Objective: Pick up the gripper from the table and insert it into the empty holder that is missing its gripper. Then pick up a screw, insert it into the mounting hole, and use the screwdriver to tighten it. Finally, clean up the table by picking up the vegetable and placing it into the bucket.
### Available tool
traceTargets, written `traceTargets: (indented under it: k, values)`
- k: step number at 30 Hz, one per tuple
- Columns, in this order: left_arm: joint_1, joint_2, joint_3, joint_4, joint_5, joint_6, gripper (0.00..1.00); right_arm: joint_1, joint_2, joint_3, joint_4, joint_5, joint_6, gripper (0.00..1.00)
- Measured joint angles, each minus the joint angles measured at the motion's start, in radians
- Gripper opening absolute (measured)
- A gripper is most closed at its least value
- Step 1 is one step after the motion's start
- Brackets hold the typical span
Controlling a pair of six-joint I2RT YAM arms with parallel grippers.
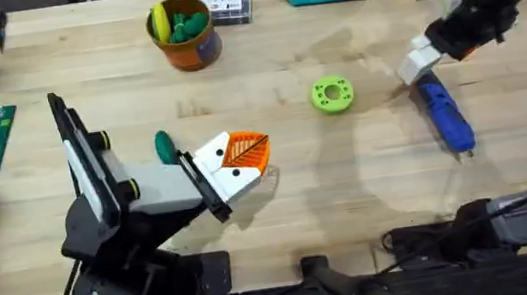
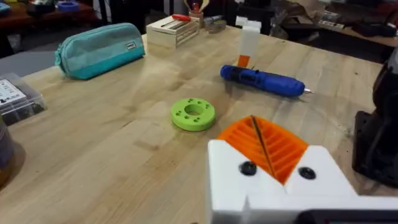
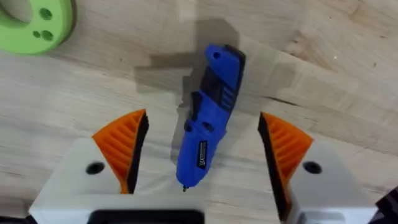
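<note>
While the screwdriver (image 3: 208, 118) lies flat on the counter (image 1: 368, 175), the right gripper (image 3: 202, 155) hangs over it with its fingers (image 3: 121, 146) spread wide to either side, placed, by judgement, to close across the blue body. The left gripper (image 1: 240, 160), fingers pressed together and empty, waits near the green ring (image 1: 332, 95). The bucket (image 1: 184, 31) stands well apart

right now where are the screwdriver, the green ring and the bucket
screwdriver (image 1: 446, 115), overhead view, middle of its blue body
green ring (image 1: 332, 95), overhead view, on its flat rim beside the centre hole
bucket (image 1: 193, 47), overhead view, orange-brown outer wall
</note>
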Motion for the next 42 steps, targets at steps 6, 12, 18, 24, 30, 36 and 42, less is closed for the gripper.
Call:
traceTargets:
  k: [6, 12, 18, 24, 30, 36, 42]
  values:
    - [0.0, 0.0, 0.0, 0.0, 0.0, 0.0, 0.011, -0.096, 0.0, 0.004, 0.001, -0.044, -0.01, 0.993]
    - [0.0, 0.0, 0.0, 0.0, 0.0, 0.0, 0.011, -0.141, 0.027, -0.025, 0.046, -0.065, -0.01, 0.993]
    - [0.0, 0.0, 0.0, 0.0, 0.0, 0.0, 0.011, -0.143, 0.12, -0.046, 0.08, -0.117, -0.01, 0.993]
    - [0.0, 0.0, 0.0, 0.0, 0.0, 0.0, 0.011, -0.138, 0.207, -0.049, 0.113, -0.124, -0.006, 0.994]
    - [0.0, 0.0, 0.0, 0.0, 0.0, 0.0, 0.011, -0.138, 0.218, -0.064, 0.125, -0.108, 0.029, 0.994]
    - [0.0, 0.0, 0.0, 0.0, 0.0, 0.0, 0.011, -0.138, 0.192, -0.107, 0.155, -0.097, 0.062, 0.994]
    - [0.0, 0.0, 0.0, 0.0, 0.0, 0.0, 0.011, -0.138, 0.179, -0.124, 0.169, -0.098, 0.084, 0.994]
